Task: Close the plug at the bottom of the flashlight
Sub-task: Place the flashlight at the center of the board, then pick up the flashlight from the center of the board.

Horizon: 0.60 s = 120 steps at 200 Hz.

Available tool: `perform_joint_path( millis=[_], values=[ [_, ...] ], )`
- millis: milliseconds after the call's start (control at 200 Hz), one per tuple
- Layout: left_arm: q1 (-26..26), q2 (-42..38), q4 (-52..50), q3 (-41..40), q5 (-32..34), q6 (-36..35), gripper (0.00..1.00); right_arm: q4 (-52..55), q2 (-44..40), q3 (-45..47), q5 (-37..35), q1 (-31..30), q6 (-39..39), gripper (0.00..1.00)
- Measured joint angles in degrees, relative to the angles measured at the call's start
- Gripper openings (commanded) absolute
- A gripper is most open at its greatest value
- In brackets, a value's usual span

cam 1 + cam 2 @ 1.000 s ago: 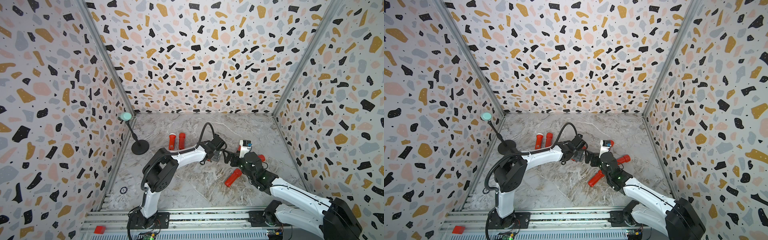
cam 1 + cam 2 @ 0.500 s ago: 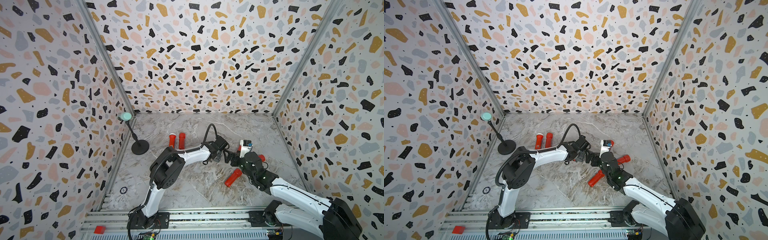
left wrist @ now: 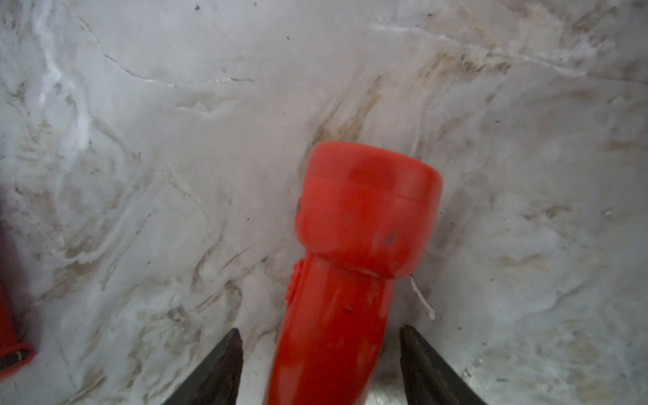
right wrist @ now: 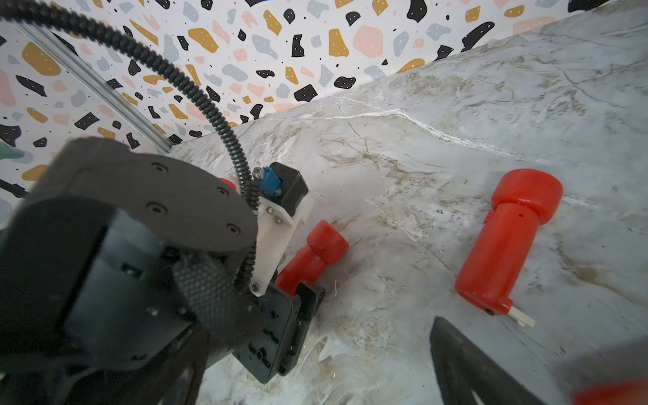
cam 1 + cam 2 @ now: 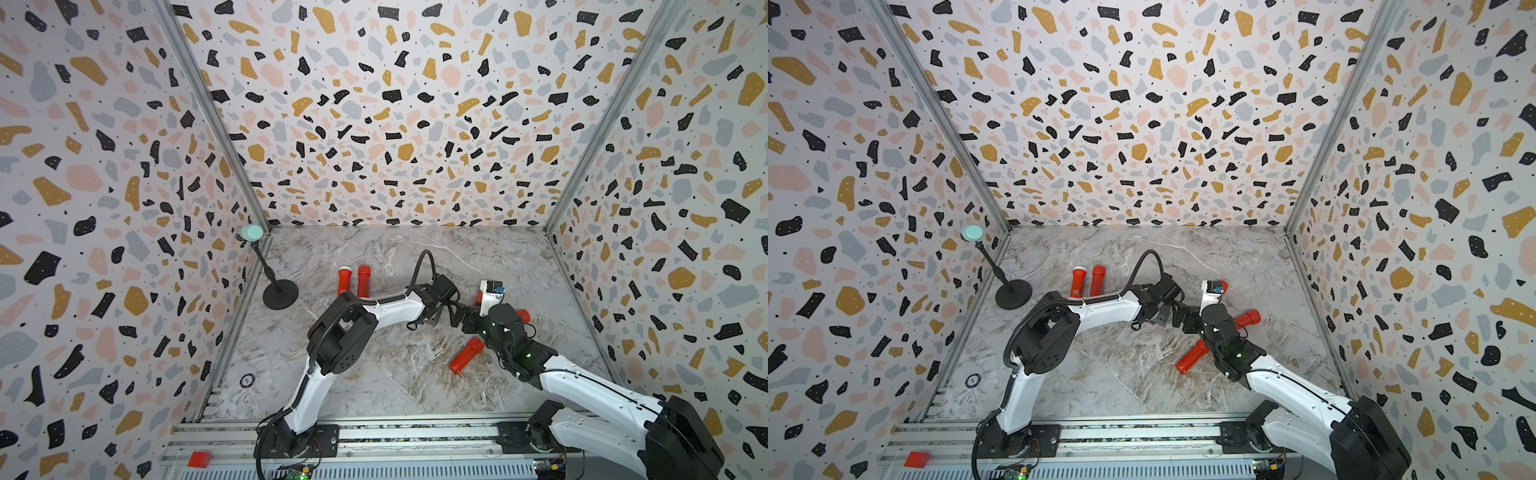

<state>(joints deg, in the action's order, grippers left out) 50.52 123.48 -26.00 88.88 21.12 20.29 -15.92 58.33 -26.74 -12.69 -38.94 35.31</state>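
Observation:
In the left wrist view a red flashlight [image 3: 354, 252] lies on the marble floor, its wide head pointing away. My left gripper [image 3: 321, 333] is open and straddles the flashlight's body, with a gap on each side. The base and plug of this flashlight are hidden behind the gripper. In the right wrist view the same flashlight [image 4: 315, 252] sticks out of the left gripper's jaws. My right gripper [image 4: 315, 378] is open and empty, close to the left gripper [image 5: 455, 313] in a top view. A second flashlight [image 4: 505, 245] lies beside it with a pale plug prong [image 4: 520, 317] sticking out of its base.
Two more red flashlights [image 5: 353, 280] lie side by side at the back left. Another flashlight [image 5: 466, 355] lies in front of the right wrist. A black stand with a teal top [image 5: 279, 293] is by the left wall. Terrazzo walls [image 5: 395, 124] close three sides.
The left arm's elbow has swung right and lifted. Its gripper has slid a little further toward the right gripper. The right arm and the loose flashlights have not moved.

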Motion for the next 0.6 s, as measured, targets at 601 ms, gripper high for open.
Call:
perform_joint_path(
  millis=[601],
  values=[
    [-0.1,2.8,-0.5,3.5,1.1,-0.3,0.58,0.5,0.0,0.0,0.0,0.2,0.0,0.99]
  ],
)
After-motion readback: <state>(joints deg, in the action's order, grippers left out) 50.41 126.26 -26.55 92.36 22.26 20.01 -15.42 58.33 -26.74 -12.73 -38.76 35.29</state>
